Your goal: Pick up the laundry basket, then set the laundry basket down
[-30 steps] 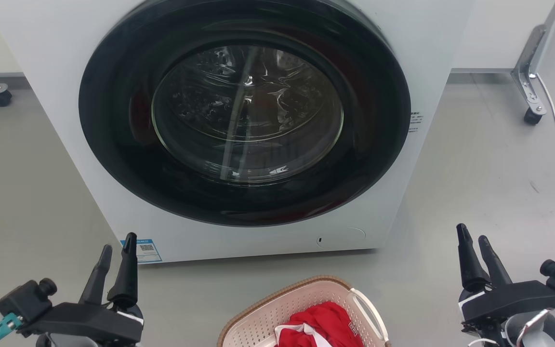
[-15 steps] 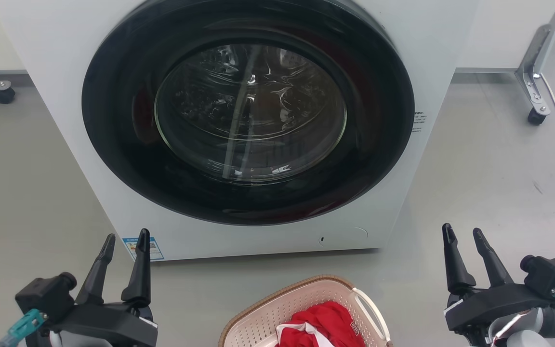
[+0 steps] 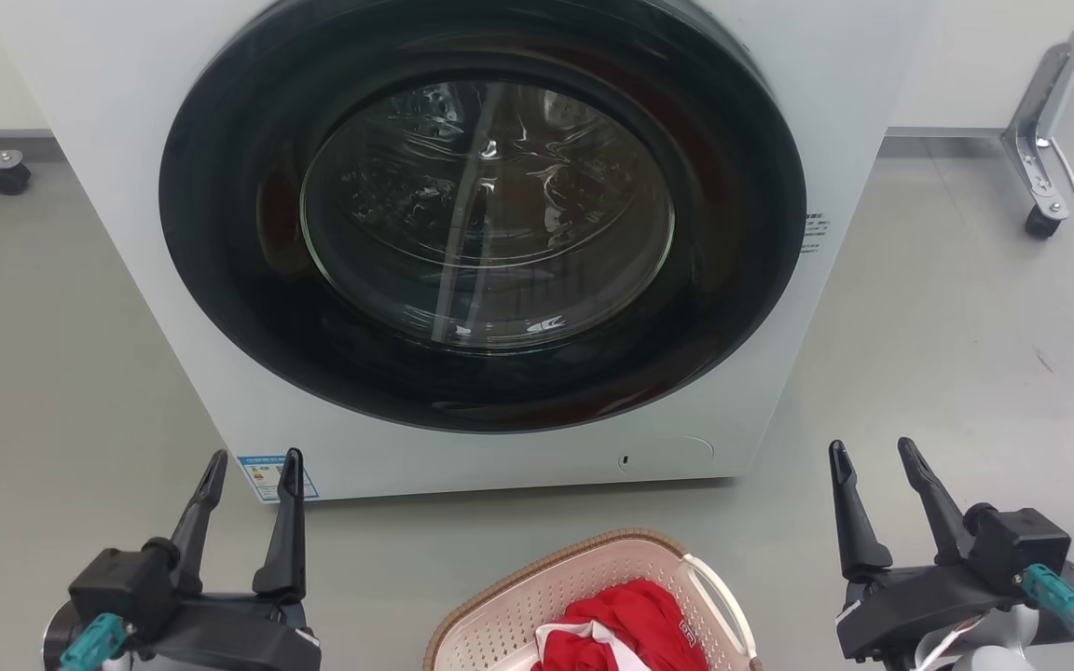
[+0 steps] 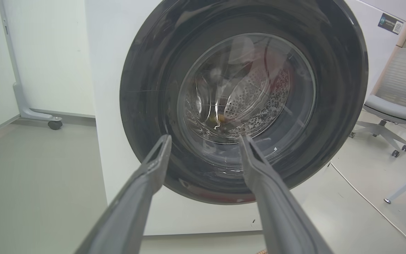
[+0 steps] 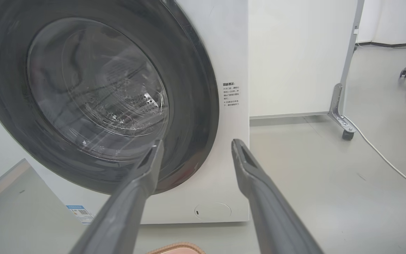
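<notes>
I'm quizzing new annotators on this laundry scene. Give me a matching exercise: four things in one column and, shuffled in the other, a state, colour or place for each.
1 basket
2 washer door
3 red cloth
4 left gripper

A closed, dark-ringed glass
B lying in the basket
C cream, brown rim
D jaws apart, empty

Pairs: 1-C, 2-A, 3-B, 4-D

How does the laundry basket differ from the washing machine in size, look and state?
Size: the laundry basket is far smaller than the washing machine. Look: the basket is cream, perforated, brown-rimmed; the machine is smooth white with a round dark door. State: the basket is open-topped with red cloth inside; the machine's door is shut. Both stand on the grey floor.
</notes>
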Controlling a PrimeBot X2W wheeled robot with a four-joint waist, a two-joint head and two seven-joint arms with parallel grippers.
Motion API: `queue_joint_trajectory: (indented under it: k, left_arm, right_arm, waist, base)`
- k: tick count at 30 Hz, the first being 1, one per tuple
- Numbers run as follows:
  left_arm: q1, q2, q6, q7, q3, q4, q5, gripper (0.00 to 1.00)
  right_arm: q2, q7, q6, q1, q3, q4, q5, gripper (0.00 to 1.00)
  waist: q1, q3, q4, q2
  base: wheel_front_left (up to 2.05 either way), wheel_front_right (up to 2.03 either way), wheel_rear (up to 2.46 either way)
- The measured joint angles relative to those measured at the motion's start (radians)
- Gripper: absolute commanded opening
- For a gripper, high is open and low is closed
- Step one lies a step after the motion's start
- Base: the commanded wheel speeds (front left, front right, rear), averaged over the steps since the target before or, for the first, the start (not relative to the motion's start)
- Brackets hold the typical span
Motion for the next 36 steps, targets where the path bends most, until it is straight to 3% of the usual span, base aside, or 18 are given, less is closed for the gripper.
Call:
queue_joint_trajectory:
  k: [19, 36]
  left_arm:
    - [0.019, 0.013, 0.048, -0.026, -0.04, 0.001, 0.193, 1.0]
    - [0.02, 0.012, 0.051, -0.002, -0.04, 0.018, 0.196, 1.0]
  right_arm:
    - [0.019, -0.067, -0.045, 0.019, 0.017, -0.001, -0.21, 1.0]
    - [0.035, -0.067, -0.045, 0.024, 0.002, 0.016, -0.207, 1.0]
  waist:
    - [0.0, 0.01, 0.006, 0.0]
    - [0.0, 0.013, 0.008, 0.0]
  base:
    - [0.0, 0.0, 0.0]
    - [0.0, 0.0, 0.0]
